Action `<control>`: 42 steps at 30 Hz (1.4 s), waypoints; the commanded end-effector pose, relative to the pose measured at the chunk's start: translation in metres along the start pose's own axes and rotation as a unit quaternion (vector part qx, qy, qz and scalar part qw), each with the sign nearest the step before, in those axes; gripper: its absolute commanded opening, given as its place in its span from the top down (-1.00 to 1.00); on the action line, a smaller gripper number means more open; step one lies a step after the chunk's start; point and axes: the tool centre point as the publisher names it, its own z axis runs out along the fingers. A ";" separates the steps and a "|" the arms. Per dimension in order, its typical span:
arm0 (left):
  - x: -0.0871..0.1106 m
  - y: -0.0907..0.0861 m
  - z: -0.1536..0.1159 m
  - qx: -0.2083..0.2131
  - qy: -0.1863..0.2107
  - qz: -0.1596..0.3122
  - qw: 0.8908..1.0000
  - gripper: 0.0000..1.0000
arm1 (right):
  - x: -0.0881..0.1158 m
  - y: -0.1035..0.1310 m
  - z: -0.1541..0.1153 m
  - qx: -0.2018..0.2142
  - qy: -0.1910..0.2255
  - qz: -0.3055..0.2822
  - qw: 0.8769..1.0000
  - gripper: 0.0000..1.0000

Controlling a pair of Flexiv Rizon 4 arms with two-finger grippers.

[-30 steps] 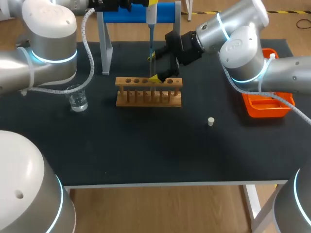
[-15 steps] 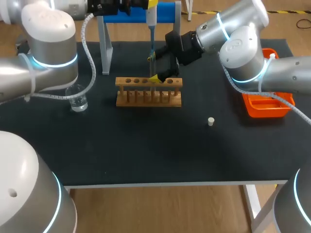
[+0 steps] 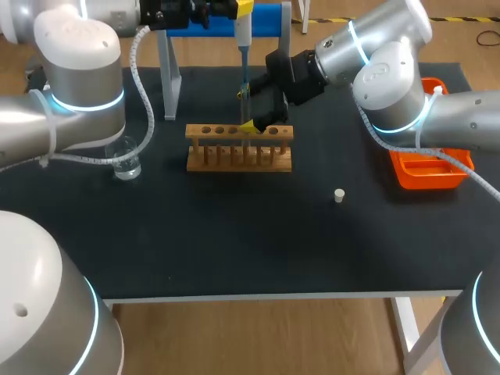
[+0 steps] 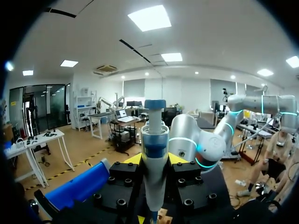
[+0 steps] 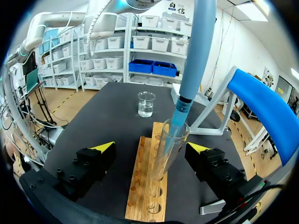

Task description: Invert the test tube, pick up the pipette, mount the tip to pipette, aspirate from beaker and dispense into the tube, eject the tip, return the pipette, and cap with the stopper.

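the front of the black tabletop lies open, bar a small white stopper. further back it is crowded — wooden tube rack, blue-and-white pipette upright over it, blue-barred stand behind; clear glass beaker to its left, orange plastic tray right.

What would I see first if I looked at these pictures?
Probably the long blue and white pipette, held by the left fingers high over the black table, its tip poking down into a clear glass test tube. That tube stands in a light wooden rack between the open right fingers, which do not touch it. A small glass beaker of clear liquid sits to the rack's left in the head view.
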 end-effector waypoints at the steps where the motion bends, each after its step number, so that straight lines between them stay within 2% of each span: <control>1: 0.000 0.003 0.001 0.004 0.001 0.000 1.000 1.00 | 0.000 0.000 -0.001 0.002 0.002 0.000 1.000 -1.00; 42: -0.002 0.018 0.005 0.004 0.002 -0.017 1.000 1.00 | 0.000 0.000 -0.001 0.002 0.002 0.000 1.000 -1.00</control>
